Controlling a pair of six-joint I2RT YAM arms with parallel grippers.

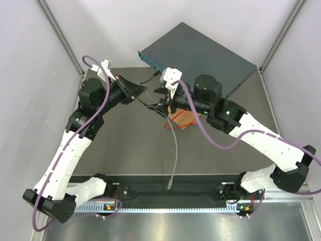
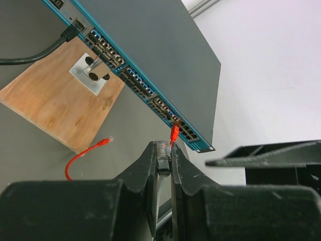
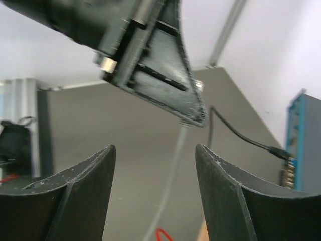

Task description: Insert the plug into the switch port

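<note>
Both fingers of my left tool point(image 2: 164, 147) are closed on a clear connector point(image 2: 163, 150); my right tool point(image 3: 154, 148) is spread, holding nothing. The right wrist view and the top external view show a grey cable point(image 3: 170, 175) rising to the left tool's tip. Only the left wrist view shows the plug point(image 2: 174, 133) just past it, tip at the switch point(image 2: 160, 50) port row point(image 2: 135, 83). Seated or not, I cannot tell.

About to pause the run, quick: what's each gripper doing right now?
Left gripper: closed on a small clear connector.
Right gripper: open, holding nothing.
</note>
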